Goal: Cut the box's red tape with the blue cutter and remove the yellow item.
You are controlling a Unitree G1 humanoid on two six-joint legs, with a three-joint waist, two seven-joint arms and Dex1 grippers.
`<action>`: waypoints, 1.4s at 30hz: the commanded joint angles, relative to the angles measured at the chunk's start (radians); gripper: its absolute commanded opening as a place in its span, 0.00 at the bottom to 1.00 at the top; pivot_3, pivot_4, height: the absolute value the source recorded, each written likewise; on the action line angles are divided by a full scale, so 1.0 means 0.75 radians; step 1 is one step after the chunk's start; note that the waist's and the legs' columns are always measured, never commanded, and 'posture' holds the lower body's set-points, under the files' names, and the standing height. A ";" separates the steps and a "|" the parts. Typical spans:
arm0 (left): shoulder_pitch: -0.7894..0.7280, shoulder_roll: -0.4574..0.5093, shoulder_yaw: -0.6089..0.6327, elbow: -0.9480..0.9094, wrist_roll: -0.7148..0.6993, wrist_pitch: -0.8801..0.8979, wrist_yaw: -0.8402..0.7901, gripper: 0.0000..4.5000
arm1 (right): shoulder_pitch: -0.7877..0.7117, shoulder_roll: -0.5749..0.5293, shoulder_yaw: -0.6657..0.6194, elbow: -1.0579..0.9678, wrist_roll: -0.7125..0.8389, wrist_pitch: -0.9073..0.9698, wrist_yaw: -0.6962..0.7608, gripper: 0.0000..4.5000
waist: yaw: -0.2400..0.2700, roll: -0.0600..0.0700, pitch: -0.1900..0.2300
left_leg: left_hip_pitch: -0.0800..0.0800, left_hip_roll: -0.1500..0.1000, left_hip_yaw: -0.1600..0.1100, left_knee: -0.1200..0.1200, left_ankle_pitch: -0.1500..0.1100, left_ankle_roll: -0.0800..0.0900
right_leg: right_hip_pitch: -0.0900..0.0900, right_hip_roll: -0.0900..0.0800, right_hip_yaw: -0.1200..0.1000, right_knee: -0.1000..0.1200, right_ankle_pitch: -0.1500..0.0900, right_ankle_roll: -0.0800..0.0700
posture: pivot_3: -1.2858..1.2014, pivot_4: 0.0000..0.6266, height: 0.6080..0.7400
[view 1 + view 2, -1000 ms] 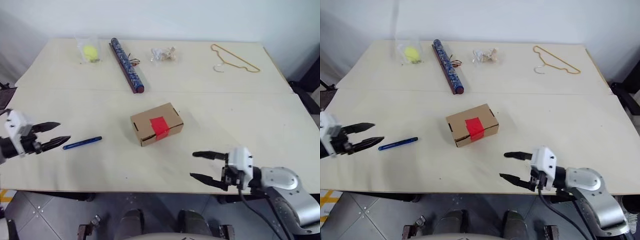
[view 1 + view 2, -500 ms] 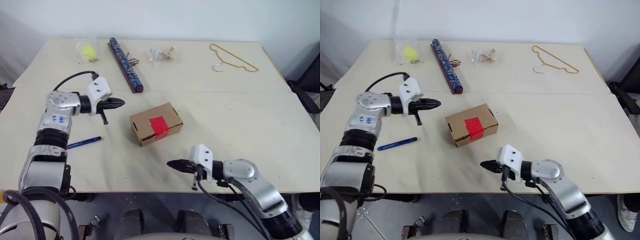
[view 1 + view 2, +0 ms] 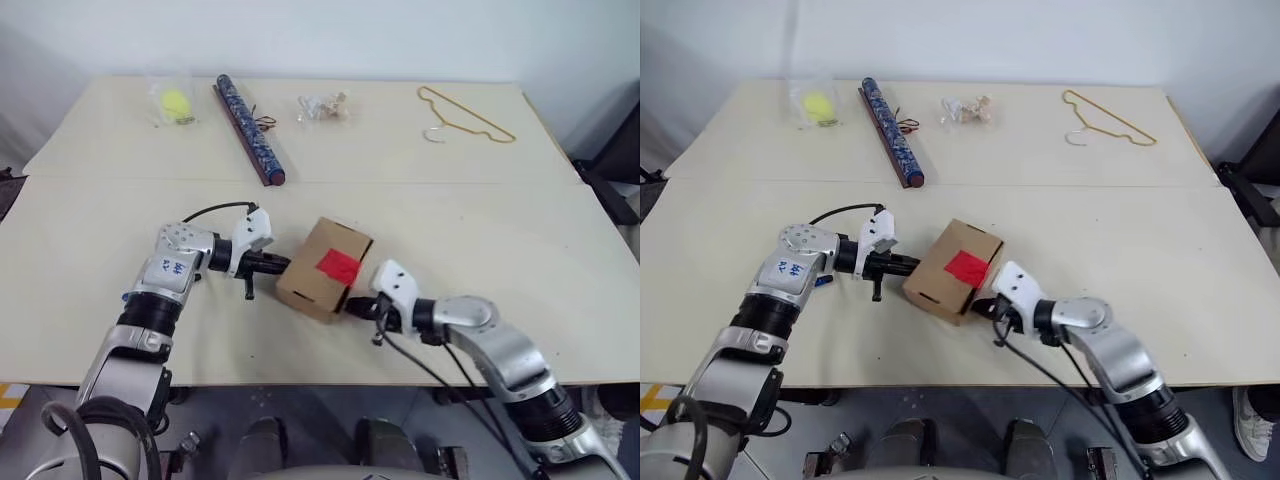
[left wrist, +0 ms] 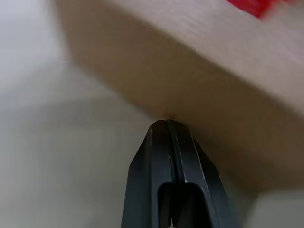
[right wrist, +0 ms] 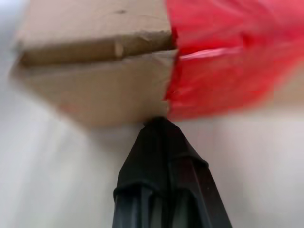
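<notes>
Cardboard box (image 3: 322,268) lying skewed, red tape (image 3: 340,266) facing up, long axis diagonal

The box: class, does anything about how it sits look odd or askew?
Yes. The box sits skewed on the table, turned diagonally to its edges, wedged between both shut grippers: left gripper against one side, right gripper against the other. Its red tape is uncut.

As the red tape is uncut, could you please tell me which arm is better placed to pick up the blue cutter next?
Left, probably: the blue cutter peeks out beside the left forearm, whereas the right end effector, shut, rests at the opposite side of the box.
</notes>
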 commanded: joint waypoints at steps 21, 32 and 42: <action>0.127 -0.031 0.067 -0.429 -0.034 -0.125 0.348 0.00 | -0.202 -0.293 -0.252 0.576 -0.110 -0.521 0.309 0.00 | 0.008 0.002 0.001 | 0.000 0.000 0.001 0.001 0.000 0.000 | 0.000 0.000 0.000 -0.002 0.001 0.001 | 0.52 0.24 1.00; 0.543 0.533 0.668 -0.368 -0.398 -0.098 0.015 0.69 | 0.174 -0.302 -0.652 0.116 0.469 -0.512 0.578 0.77 | -0.019 0.006 0.003 | 0.003 0.006 0.007 -0.003 -0.004 -0.002 | 0.000 0.003 0.000 -0.006 0.001 0.000 | 0.52 0.24 1.00; 0.829 1.006 0.969 0.622 -0.279 -0.613 -0.101 1.00 | 0.443 -0.129 -0.563 -0.417 0.667 -0.488 0.502 1.00 | -0.009 0.005 0.003 | 0.003 0.011 0.007 -0.001 -0.014 -0.002 | -0.001 0.008 0.000 -0.007 0.000 -0.003 | 0.52 0.24 1.00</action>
